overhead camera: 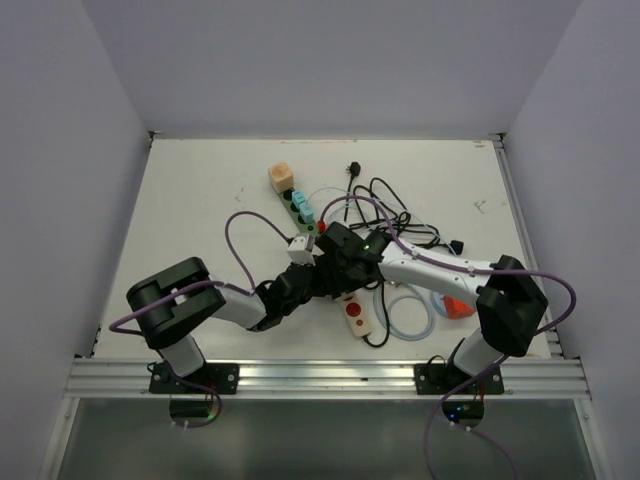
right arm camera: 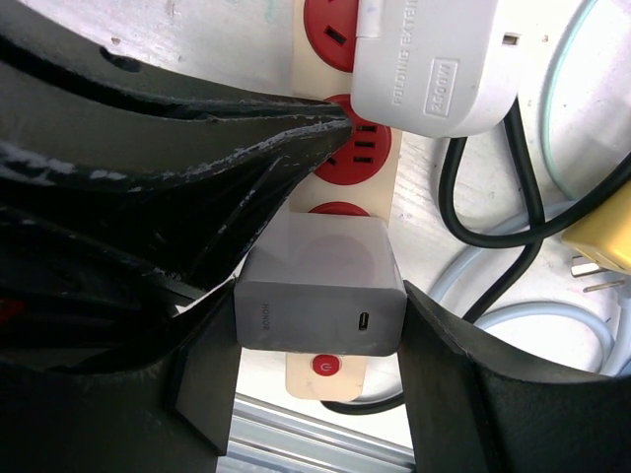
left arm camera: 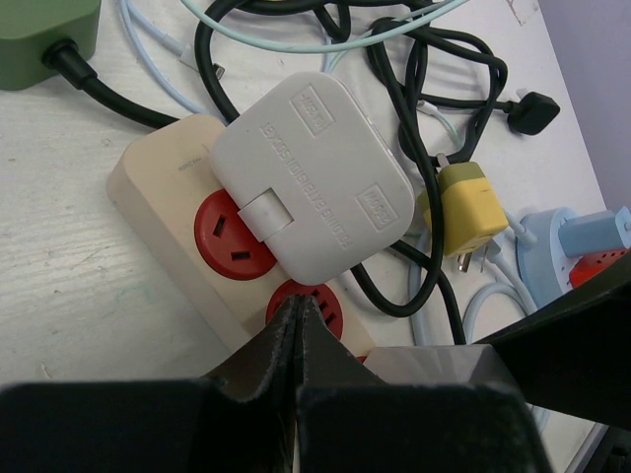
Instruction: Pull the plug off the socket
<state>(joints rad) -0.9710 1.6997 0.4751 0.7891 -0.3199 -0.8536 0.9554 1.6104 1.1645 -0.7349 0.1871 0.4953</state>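
Note:
A cream power strip [right arm camera: 385,187] with red sockets lies in front of both arms and shows in the top view [overhead camera: 353,312]. A grey charger plug [right arm camera: 320,296] sits over the socket next to the strip's red power button [right arm camera: 328,366]. My right gripper [right arm camera: 320,330] is shut on the plug's two sides. I cannot tell if its prongs are still in. My left gripper [left arm camera: 296,304] is shut and empty, its tips resting on a red socket [left arm camera: 325,307] beside the plug [left arm camera: 439,360]. A large white adapter [left arm camera: 311,172] is plugged in further along the strip.
Black cables [overhead camera: 390,215] tangle behind the strip. A yellow plug [left arm camera: 468,212] and a pale blue cable coil [overhead camera: 405,310] lie to its right. A green power strip [overhead camera: 300,210] and an orange block [overhead camera: 282,178] lie beyond. An orange object [overhead camera: 455,305] is near the right arm.

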